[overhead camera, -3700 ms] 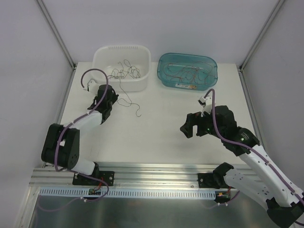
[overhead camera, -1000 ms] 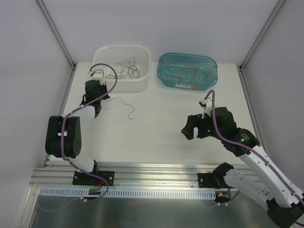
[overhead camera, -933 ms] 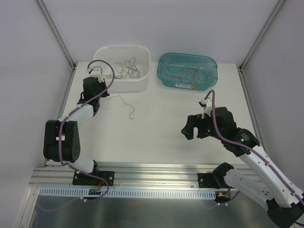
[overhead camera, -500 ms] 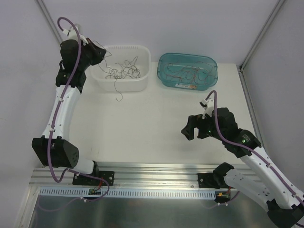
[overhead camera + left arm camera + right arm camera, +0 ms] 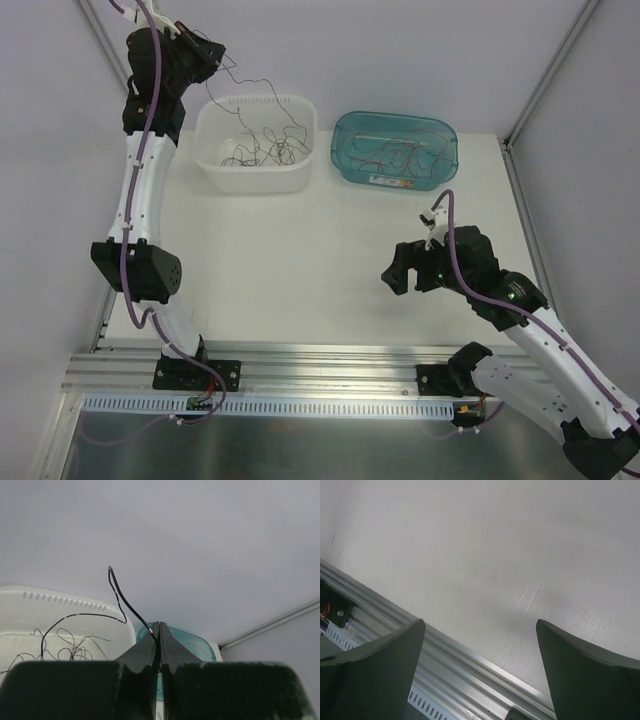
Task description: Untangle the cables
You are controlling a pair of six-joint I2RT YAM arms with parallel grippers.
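Found left gripper [image 5: 207, 57] high in the upper left of the overhead frame, jaws pressed fully together on one hair-thin black wire [image 5: 121, 601]. Saw that wire arch up from the fingertips, then curl down toward the white tub [image 5: 255, 178]. Noted a loose tangle [image 5: 262, 150] of thin, curly wires, dark and brownish, lying in that tub; more red-brown wires [image 5: 398, 152] coiled in the teal tub [image 5: 345, 170] beside it. Recorded right gripper [image 5: 400, 272] right of centre, jaws spread wide, gripping nothing, over the table [image 5: 300, 250].
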